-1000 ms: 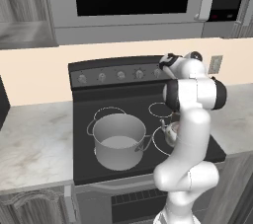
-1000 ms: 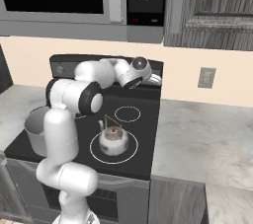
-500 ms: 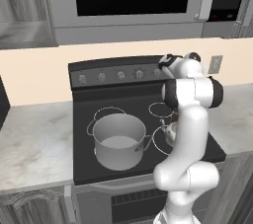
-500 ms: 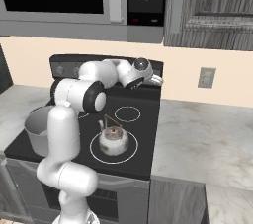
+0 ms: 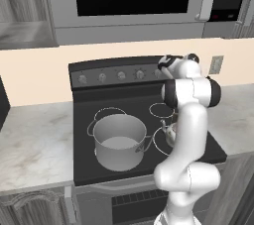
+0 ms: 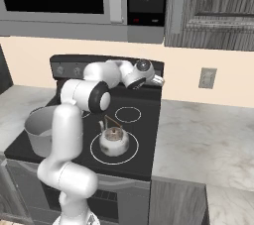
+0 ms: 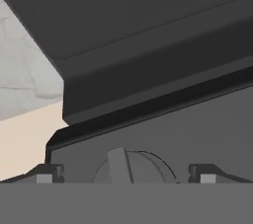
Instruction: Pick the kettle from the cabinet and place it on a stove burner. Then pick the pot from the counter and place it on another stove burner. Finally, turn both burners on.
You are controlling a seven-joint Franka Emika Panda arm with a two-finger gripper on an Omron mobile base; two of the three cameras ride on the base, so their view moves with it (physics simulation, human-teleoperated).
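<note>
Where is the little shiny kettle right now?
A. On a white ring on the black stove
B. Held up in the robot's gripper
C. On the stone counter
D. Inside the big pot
A. The kettle sits inside a large white burner ring on the stove, beside the pot, while the open gripper faces a knob on the back panel.
</note>
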